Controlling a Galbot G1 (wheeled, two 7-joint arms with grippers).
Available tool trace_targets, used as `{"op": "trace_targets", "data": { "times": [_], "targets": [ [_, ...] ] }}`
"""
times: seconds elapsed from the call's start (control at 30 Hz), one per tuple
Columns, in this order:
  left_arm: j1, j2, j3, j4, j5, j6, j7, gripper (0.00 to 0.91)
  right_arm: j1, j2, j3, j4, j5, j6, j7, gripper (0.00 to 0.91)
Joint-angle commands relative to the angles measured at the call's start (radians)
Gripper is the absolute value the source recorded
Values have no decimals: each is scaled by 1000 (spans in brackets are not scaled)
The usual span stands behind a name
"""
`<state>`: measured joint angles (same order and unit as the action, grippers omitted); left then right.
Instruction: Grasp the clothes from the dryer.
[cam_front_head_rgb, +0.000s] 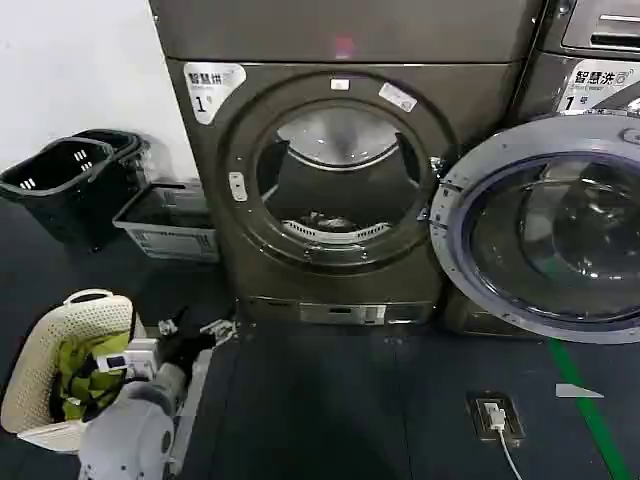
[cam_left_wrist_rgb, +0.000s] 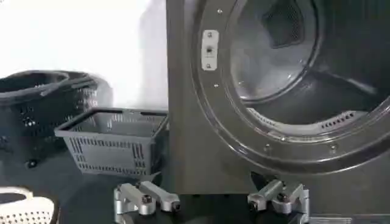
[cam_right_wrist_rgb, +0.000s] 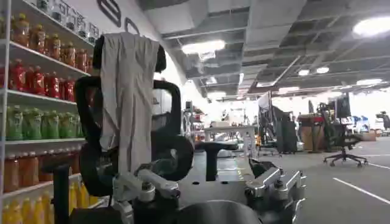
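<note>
The bronze-grey dryer (cam_front_head_rgb: 340, 50) stands ahead with its porthole wide open and its glass door (cam_front_head_rgb: 545, 325) swung out to the right. A small bundle of clothes (cam_front_head_rgb: 322, 222) lies low in the steel drum. My left gripper (cam_front_head_rgb: 195, 328) hovers over the floor in front of the dryer's lower left corner, well short of the porthole. In the left wrist view the left gripper (cam_left_wrist_rgb: 213, 204) is open and empty, facing the dryer's (cam_left_wrist_rgb: 183, 122) front panel below the porthole rim. My right gripper (cam_right_wrist_rgb: 213, 189) is open and empty, pointing away into the room.
Two black baskets (cam_front_head_rgb: 70, 180) and a grey crate (cam_front_head_rgb: 165, 225) stand left of the dryer. A white basket (cam_front_head_rgb: 40, 370) with yellow-green garments sits beside my left arm. A second machine (cam_front_head_rgb: 590, 60) is on the right, and a floor socket (cam_front_head_rgb: 497, 415) with a cable lies there.
</note>
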<state>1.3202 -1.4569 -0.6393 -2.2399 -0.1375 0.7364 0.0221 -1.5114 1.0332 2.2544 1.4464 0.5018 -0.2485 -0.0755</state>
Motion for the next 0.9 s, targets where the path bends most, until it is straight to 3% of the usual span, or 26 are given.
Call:
{"op": "trace_targets", "data": {
  "times": [0.03, 0.2, 0.9],
  "targets": [
    [1, -1, 3, 0, 12, 49, -2, 907, 0, 0, -5, -7, 27, 38, 25, 907],
    [10, -1, 4, -7, 17, 49, -1, 907, -6, 7, -13, -22, 28, 78, 16, 907],
    [12, 5, 15, -9, 19, 49, -12, 907, -27, 7, -10, -36, 48, 73, 40, 907]
  ]
}}
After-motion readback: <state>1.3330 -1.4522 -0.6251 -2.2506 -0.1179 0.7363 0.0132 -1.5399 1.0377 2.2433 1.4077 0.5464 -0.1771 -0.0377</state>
